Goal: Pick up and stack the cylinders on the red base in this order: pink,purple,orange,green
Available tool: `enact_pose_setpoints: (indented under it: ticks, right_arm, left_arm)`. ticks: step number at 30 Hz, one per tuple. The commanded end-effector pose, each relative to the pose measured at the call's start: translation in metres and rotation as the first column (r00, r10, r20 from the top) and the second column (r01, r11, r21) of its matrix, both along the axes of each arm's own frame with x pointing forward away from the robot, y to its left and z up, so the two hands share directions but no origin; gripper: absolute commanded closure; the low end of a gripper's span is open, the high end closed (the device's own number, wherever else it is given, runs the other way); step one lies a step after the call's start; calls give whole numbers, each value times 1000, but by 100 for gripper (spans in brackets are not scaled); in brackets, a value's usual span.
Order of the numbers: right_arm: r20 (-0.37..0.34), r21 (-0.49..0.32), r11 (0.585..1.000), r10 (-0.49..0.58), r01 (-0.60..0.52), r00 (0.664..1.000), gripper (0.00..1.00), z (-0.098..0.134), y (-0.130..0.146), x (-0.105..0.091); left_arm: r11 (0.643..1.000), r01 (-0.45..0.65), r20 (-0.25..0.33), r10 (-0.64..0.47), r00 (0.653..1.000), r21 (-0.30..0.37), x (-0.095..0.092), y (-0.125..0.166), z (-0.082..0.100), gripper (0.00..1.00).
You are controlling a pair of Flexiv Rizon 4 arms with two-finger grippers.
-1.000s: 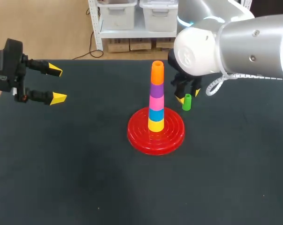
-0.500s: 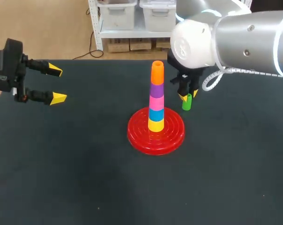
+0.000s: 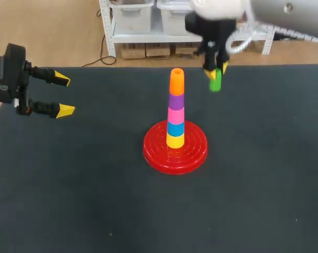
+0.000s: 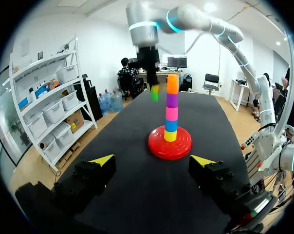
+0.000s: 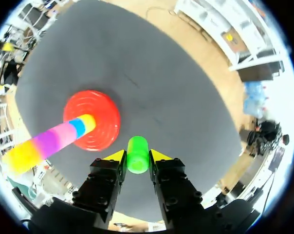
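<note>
The cylinder stack [image 3: 175, 105] on the red base [image 3: 195, 153] rises mid-table, bare table [image 3: 85, 190] on every side.

Black, perhaps felt-covered table [image 3: 69, 200]

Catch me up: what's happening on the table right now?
The right gripper is shut on the green cylinder and holds it in the air, off the table, beside the top of the stack. That stack stands on the red base, with the orange cylinder on top, so green is the last piece to go on. The left gripper hangs open and empty, off to the side.
</note>
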State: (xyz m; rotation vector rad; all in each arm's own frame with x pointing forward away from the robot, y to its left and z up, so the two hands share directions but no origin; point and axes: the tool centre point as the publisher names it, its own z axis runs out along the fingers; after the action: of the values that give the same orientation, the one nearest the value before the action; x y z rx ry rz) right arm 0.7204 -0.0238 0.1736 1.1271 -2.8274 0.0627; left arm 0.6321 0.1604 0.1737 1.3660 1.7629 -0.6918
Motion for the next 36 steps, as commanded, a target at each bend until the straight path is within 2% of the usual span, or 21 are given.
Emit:
enact_pose_setpoints:
  ticks: [1,7,16,28,36]
  right_arm:
    - [99,46,997,65,-70,993,100,80,9,-39]
    - [148,60,973,211,-222,966,100,116,43,-69]
    - [125,52,932,349,-358,929,100,112,75,-98]
    - [95,41,924,375,-380,922,100,103,91,-96]
    - [76,28,929,365,-368,928,100,96,94,-87]
  left_arm:
    - [1000,1,4,-1,1000,-4,0,1,-1,0]
    - [1000,1,4,-1,1000,-4,0,1,-1,0]
    - [1000,1,4,-1,1000,-4,0,1,-1,0]
    - [1000,1,4,-1,1000,-4,0,1,-1,0]
    - [1000,1,4,-1,1000,-4,0,1,-1,0]
